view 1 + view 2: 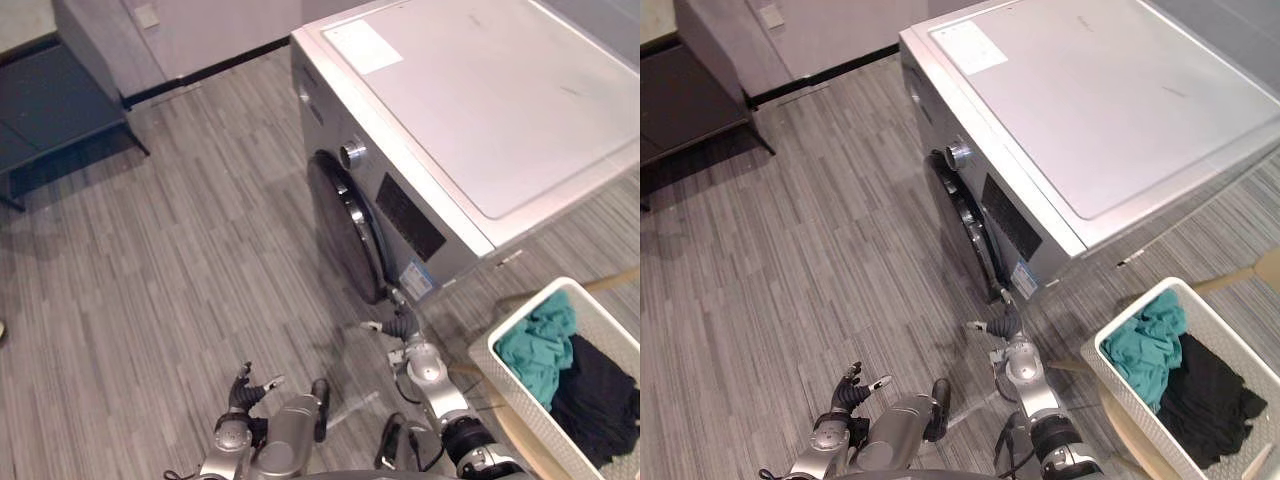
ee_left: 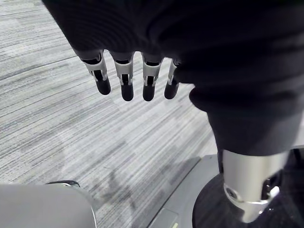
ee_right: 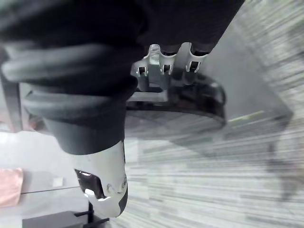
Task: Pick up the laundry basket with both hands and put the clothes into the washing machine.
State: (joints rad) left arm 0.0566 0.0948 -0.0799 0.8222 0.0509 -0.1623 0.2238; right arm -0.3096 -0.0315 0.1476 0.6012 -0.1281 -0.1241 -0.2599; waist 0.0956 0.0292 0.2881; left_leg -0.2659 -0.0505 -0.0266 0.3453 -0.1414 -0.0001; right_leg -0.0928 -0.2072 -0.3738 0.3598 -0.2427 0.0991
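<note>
right hand fingers straight at washing machine door lower rim; left hand relaxed, empty, 7 o'clock; laundry basket of clothes at 4 o'clock.

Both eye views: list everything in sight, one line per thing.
Front-loading washing machine: one, silver-grey, upper right; its round dark door is shut.
Perforated plastic laundry basket: one, white, lower right.
Crumpled cloth: one, teal, in the basket.
Bundled garment: one, black, in the basket beside the teal cloth.
Low table: one, dark, upper left.
Wooden support: one, tan, under the basket.
Left hand: one, silver with dark tips, open, above the floor at bottom left.
Right hand: one, silver, open, by the door's lower edge.
</note>
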